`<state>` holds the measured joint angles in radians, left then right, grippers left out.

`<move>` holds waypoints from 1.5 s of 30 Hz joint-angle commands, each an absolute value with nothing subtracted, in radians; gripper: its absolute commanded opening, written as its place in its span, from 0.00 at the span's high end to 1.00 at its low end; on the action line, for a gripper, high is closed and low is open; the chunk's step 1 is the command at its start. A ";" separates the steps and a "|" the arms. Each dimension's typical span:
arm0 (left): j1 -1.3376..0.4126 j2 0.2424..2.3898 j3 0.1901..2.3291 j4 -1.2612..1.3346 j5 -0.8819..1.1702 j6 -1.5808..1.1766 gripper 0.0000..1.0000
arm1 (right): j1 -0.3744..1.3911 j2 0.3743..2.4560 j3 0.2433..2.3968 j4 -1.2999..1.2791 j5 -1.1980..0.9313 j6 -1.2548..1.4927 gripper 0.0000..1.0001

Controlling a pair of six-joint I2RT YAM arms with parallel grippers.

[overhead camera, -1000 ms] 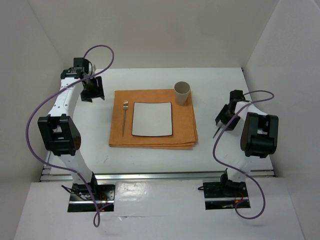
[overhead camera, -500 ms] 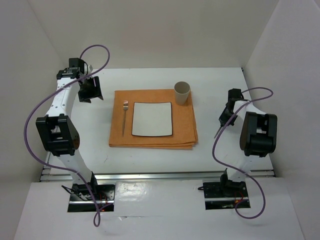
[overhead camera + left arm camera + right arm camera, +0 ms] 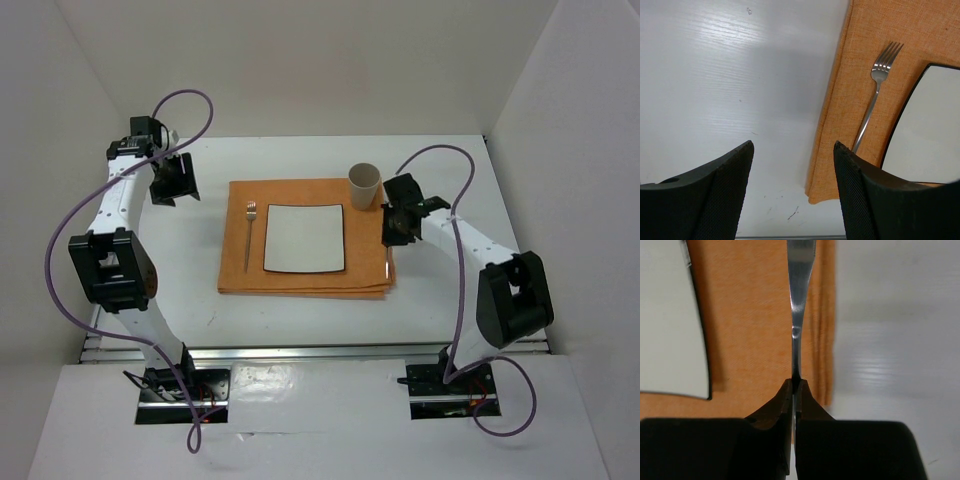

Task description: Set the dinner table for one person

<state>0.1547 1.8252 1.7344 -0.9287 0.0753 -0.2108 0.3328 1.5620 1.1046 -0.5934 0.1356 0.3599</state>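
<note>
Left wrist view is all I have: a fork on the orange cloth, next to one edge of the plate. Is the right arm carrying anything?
Observer: Yes. The right gripper is shut on a slim metal utensil. I cannot tell which kind it is.
Operator: Where is it relative to the place setting?
Observer: It is over the right-hand strip of the orange cloth, between the plate and the cloth's right edge. The utensil runs roughly parallel to that edge.
</note>
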 commanded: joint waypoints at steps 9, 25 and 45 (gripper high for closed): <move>0.163 1.786 1.736 -0.934 0.092 -0.192 0.28 | 0.413 1.661 1.183 -0.614 -0.017 0.348 1.00; 0.163 1.786 1.726 -0.925 0.101 -0.183 0.28 | 0.443 1.864 1.312 -0.623 0.014 0.385 1.00; 0.172 1.786 1.726 -0.925 0.101 -0.173 0.28 | 0.433 1.913 1.329 -0.603 0.041 0.414 1.00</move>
